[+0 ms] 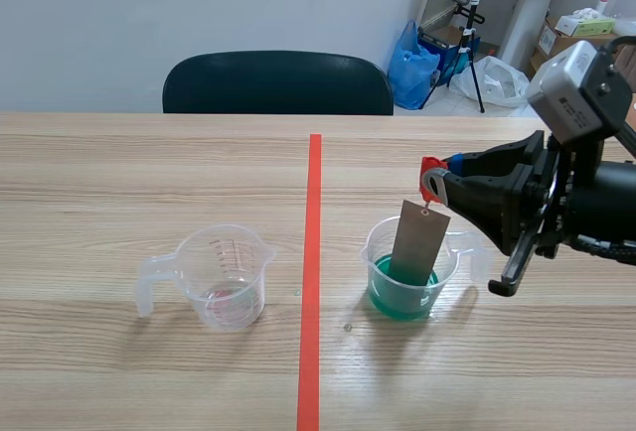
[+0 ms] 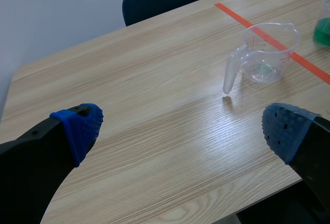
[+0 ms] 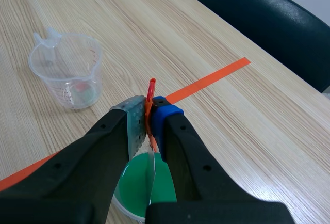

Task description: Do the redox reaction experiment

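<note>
Your right gripper [image 1: 438, 185] is pinched narrow on a red clip [image 1: 430, 175], with the clip's handle caught between the pads. In the right wrist view the red tab sticks up just above the fingertips. A flat grey metal strip [image 1: 418, 242] hangs from the clip. It is tilted a little, and its lower end is down inside the cup of green liquid [image 1: 407, 287], reaching the green. That cup stands upright just right of the orange-red tape line [image 1: 314, 252], directly beneath your right gripper.

Your left gripper [image 2: 181, 128] stands wide apart, its blue dotted pads [image 2: 82, 126] holding nothing. It hovers over bare wood, well short of the clear measuring cup [image 2: 264, 53]. That cup sits upright left of the tape line, level with the green one, with its handle turned away from the line and a printed scale on its wall. You can see a faint tint at its bottom, but what it is cannot be told.

Both cups rest on a pale wood-grain table [image 1: 119, 183] whose grain runs across your view. The tape line runs straight away from you down the middle, and two tiny specks lie on the wood close to it.

A dark chair [image 1: 278, 81] is pushed up to the far edge, in front of a plain pale wall [image 1: 149, 4]. On the floor at the far right you have a blue bag [image 1: 410, 66], a white bag [image 1: 504, 78], a black stand [image 1: 476, 34] and cardboard boxes [image 1: 561, 39].
</note>
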`<control>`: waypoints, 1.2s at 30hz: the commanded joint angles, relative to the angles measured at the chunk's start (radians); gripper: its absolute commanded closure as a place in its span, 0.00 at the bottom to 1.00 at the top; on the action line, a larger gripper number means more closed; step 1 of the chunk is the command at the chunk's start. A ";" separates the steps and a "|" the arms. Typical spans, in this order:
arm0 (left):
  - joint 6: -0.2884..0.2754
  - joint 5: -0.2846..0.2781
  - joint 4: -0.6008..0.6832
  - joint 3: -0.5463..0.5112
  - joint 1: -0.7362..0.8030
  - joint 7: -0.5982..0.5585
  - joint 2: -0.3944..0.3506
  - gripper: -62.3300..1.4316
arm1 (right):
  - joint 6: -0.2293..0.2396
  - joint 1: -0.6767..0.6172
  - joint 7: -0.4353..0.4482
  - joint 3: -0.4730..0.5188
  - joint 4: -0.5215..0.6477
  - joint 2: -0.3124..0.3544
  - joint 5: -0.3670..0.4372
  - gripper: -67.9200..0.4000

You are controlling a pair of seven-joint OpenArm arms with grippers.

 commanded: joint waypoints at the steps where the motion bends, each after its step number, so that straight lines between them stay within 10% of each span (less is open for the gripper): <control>1: -0.006 -0.013 0.003 -0.002 0.001 -0.018 0.002 0.00 | 0.004 0.014 0.007 0.001 0.016 0.011 0.008 0.98; 36: -0.006 -0.013 0.003 -0.002 0.001 -0.018 0.002 0.00 | 0.023 0.009 -0.034 0.034 0.101 0.052 0.092 0.98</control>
